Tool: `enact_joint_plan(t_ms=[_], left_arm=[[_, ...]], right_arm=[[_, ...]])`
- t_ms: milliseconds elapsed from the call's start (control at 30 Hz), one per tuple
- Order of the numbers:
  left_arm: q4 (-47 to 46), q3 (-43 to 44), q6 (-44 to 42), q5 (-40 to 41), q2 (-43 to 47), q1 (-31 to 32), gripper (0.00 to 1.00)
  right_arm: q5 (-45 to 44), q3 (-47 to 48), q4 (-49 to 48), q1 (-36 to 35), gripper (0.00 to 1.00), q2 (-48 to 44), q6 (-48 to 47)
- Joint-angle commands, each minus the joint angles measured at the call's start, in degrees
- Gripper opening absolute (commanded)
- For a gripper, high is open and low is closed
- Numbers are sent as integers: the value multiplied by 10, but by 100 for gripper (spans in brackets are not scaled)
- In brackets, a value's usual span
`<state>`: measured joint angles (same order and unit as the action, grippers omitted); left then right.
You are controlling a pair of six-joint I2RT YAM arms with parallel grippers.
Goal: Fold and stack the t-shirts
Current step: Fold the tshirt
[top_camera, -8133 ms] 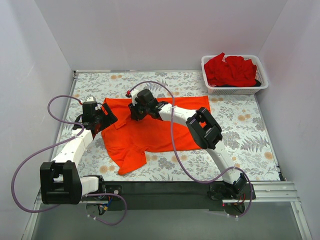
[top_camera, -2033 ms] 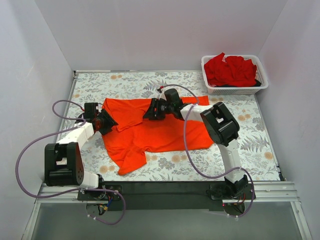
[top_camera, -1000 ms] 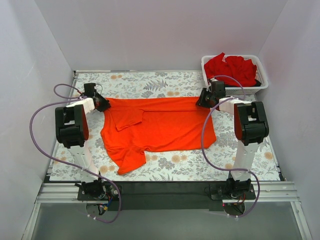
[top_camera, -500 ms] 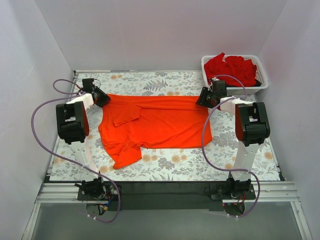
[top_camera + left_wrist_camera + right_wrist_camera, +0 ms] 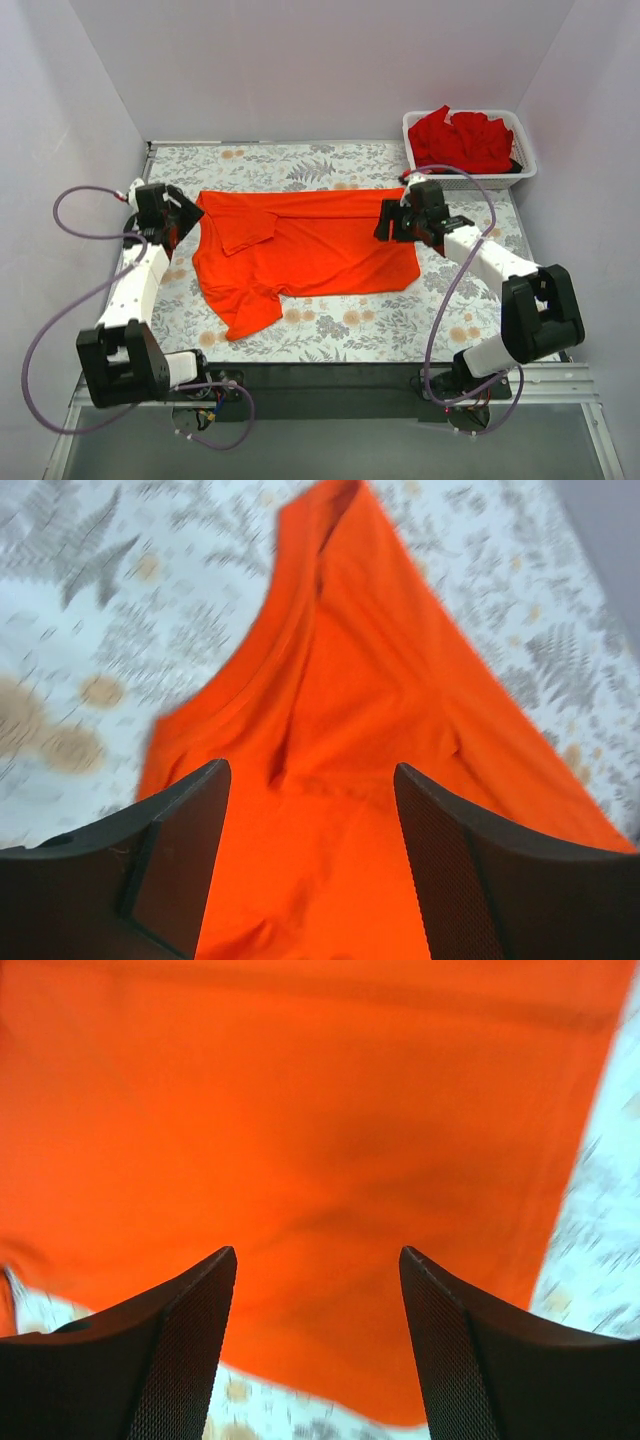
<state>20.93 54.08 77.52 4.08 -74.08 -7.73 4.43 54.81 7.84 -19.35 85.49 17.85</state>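
A bright orange-red t-shirt [image 5: 310, 250] lies spread flat across the middle of the table, with one flap folded over near its upper left and a sleeve hanging toward the front left. My left gripper [image 5: 178, 216] hovers open over the shirt's left edge. In the left wrist view the t-shirt [image 5: 350, 730] fills the gap between the spread fingers [image 5: 190, 830] of the left gripper [image 5: 310, 775]. My right gripper [image 5: 390, 220] is open above the shirt's right edge. The right wrist view shows the right gripper [image 5: 316, 1253] over the t-shirt [image 5: 320, 1110], nothing held. Deeper red t-shirts [image 5: 460, 140] sit heaped in the basket.
A white mesh basket [image 5: 470, 183] stands at the back right corner. The floral tabletop [image 5: 480, 290] shows around the shirt. Purple cables loop off both arms. Grey walls close in the left, back and right sides.
Both grippers have opened and let go of the shirt's top corners, then drawn back from the far corners. The shirt has settled flat.
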Motion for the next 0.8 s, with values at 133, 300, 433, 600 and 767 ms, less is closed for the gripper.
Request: enact_joint_plan(t_ms=[133,300,433,600,767], left_arm=[[89,-147,2,51,114,3,52],[54,-165,3,34,86,3,26],[38,-140,2,27,40,2,14],[10,-120,-1,18,-22,3,6],[0,-106,5,31,-86,3,4]], right_arm=[[8,-113,59,-41,63,-77,13],[-8,-136,57,-39,56,-82,6],[-19,-139,58,-31,48,-92,4],[-14,-135,54,-11,44,-81,4],[-4,-147,47,17,42,-60,10]])
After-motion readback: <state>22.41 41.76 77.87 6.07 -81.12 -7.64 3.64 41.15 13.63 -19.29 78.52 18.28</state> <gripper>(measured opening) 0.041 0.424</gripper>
